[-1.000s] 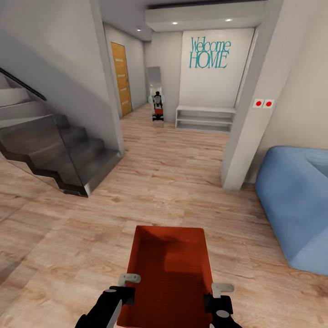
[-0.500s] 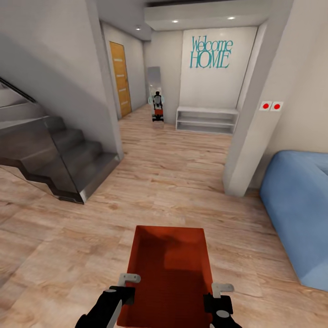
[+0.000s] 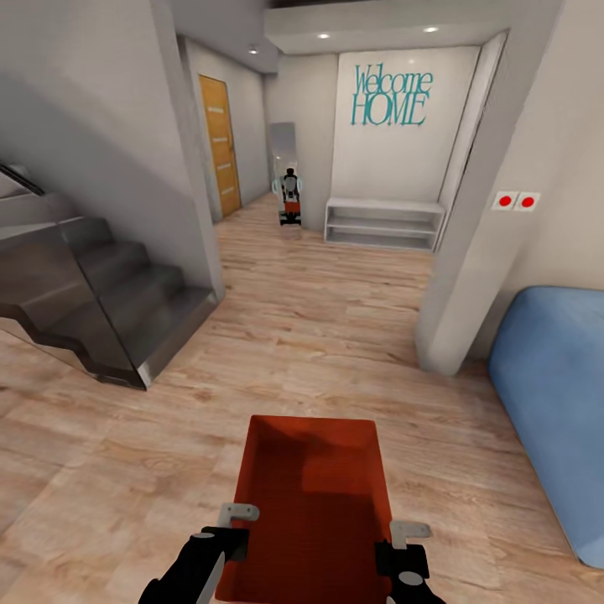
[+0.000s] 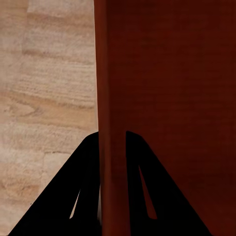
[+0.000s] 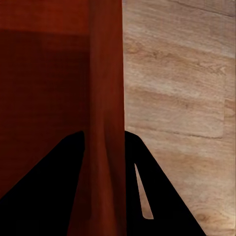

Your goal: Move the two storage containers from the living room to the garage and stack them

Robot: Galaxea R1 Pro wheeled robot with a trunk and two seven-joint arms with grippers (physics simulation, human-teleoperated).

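Head view: one orange-red bin (image 3: 312, 503) is being carried low in front, above the wood-plank floor (image 3: 319, 335) of the living room, with the blue sofa (image 3: 554, 394) off to the right and a hallway ahead. The left gripper (image 3: 225, 537) is clamped on the bin's left wall, the right gripper (image 3: 401, 549) on the right wall.

Left wrist view: the bin wall (image 4: 112, 123) is pinched between the dark fingers (image 4: 86, 187).

Right wrist view: same deal, wall (image 5: 105, 113) squeezed tight.

So basically nothing's been delivered yet; the garage hasn't been reached, and stacking is still to be done.
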